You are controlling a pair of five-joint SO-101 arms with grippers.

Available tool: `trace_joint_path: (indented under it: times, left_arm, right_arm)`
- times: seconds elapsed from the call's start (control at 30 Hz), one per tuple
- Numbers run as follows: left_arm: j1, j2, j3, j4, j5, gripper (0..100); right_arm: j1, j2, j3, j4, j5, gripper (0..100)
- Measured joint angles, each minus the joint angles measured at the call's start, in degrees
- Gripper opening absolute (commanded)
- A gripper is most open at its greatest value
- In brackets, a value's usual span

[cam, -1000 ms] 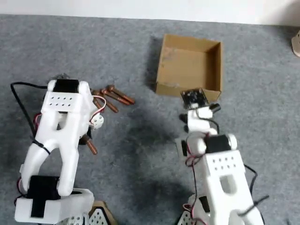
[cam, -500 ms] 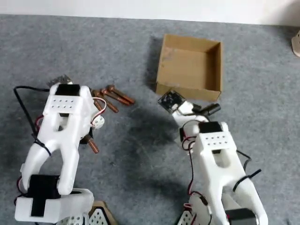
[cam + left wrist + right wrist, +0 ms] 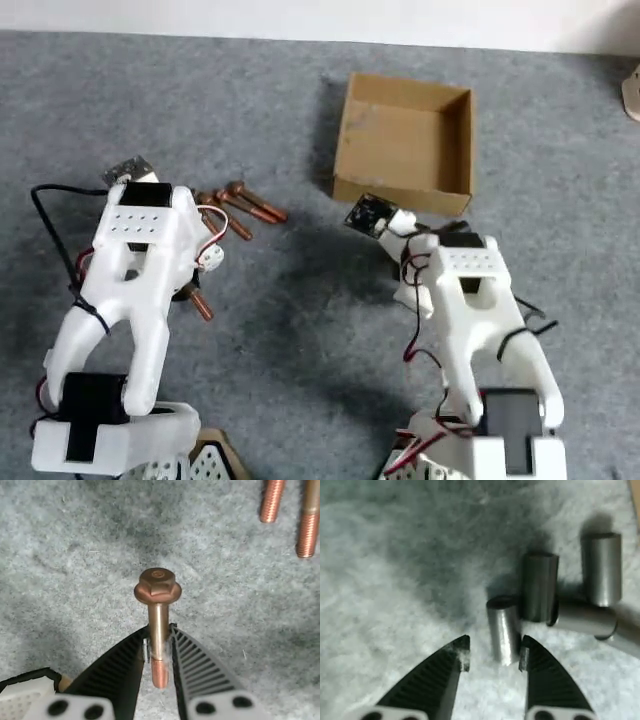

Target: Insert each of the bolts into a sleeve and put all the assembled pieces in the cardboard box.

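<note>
Bolt [image 3: 157, 592] is being pinched near its threaded end by left gripper [image 3: 159, 632] (pivot risk). Sleeve [image 3: 502, 630] is being straddled by spread right gripper [image 3: 493, 655]; touching neighbour sleeve [image 3: 538, 587] may get knocked.

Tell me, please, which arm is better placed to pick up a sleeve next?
The right. The right hand is open astride the near end of a sleeve, while the left hand is shut on a bolt.

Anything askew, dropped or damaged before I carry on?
Nothing stands out. The left end effector grips a bolt squarely by its shank. The right end effector is open around one sleeve in the cluster. The cardboard box sits upright and undamaged.
</note>
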Motion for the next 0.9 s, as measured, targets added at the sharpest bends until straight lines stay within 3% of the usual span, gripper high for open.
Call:
trace_joint_path:
  times: [0.13, 0.23, 0.43, 0.63, 0.9]
  left_arm:
    - [0.00, 0.00, 0.26, 0.00, 0.00, 1]
    - [0.00, 0.00, 0.35, 0.00, 0.00, 1]
    - [0.00, 0.00, 0.35, 0.53, 0.00, 1]
    - [0.70, -4.22, 0.53, 6.77, 0.00, 1]
    - [7.21, -20.48, 9.76, 7.30, 0.00, 1]
  right_arm:
    - [0.18, 6.59, -0.18, -4.13, 0.26, 13.8]
    - [0.18, 10.64, -0.62, -6.42, 0.26, 0.0]
    - [0.26, 11.52, -1.05, -7.82, -3.87, 0.5]
    - [-1.05, 0.62, 3.78, -8.44, -11.87, 0.5]
    - [-6.77, -28.57, 20.84, -8.88, -20.13, 0.5]
